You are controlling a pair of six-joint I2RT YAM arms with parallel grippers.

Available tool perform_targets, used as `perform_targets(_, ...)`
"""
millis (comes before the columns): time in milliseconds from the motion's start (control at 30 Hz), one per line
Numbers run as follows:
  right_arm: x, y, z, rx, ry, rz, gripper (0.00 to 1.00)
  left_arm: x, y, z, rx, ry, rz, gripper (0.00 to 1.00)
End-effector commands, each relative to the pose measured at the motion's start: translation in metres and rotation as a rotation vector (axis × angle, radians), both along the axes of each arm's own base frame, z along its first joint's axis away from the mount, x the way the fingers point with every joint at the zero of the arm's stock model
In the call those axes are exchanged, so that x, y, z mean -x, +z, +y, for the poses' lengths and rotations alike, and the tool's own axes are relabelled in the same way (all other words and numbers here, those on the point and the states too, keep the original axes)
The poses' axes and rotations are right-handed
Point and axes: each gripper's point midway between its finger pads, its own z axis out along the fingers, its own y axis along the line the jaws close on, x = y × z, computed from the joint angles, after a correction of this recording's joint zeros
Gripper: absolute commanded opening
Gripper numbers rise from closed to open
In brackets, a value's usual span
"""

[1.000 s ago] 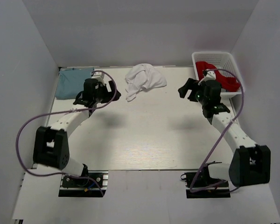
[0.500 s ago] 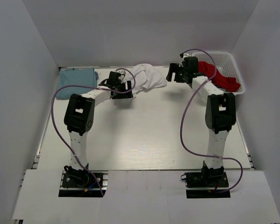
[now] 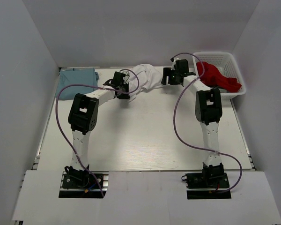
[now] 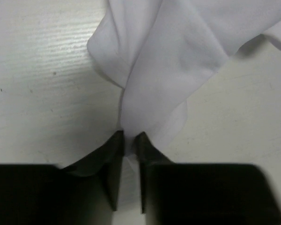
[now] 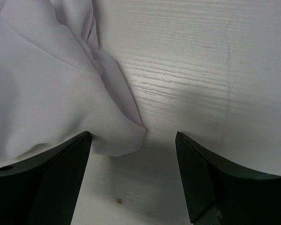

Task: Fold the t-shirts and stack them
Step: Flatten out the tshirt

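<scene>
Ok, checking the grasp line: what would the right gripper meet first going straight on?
Likely the white t-shirt, whose edge lies between the open jaws of the right gripper; depth is unclear.

No legible text or markings

The left tool point(image 4: 129, 138) fills the bottom edge, its two dark fingers point(image 4: 113, 154) drawn almost together with only a thin sliver between them. A pinched fold of the white t-shirt point(image 4: 178, 56) sits in that sliver. From the tool's tips the cloth rises in a narrow creased neck, then fans out above the tool and to its upper right, running past the top edge. One loose flap curls down just right of the tips. The desk point(image 4: 42, 84), pale with fine wood grain, shows left of the tips and again to their right, below the cloth's shadowed edge.
</scene>
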Motion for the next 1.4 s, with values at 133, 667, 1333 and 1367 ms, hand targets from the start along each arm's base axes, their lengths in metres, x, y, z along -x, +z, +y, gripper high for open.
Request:
perform_targets(133,-0.007,-0.009,0.027,-0.043,0.035,-0.003,0.55,0.006,-0.013,0.012,-0.065,0.047,0.034,0.0)
perform_targets(667,0.086,0.178,0.012,-0.149,0.042,-0.423,0.0,0.022,0.21,0.039,0.116,0.191,-0.472,0.0)
perform_targets(1333,0.358,0.441,-0.076,-0.274,0.009,-0.984,0.0,0.295,0.507,0.134,0.545,0.159,-1.161,0.0)
perform_targets(1367,0.365,0.445,-0.074,-0.282,0.026,-0.991,0.0,0.311,0.523,0.138,0.566,0.141,-1.207,0.0)
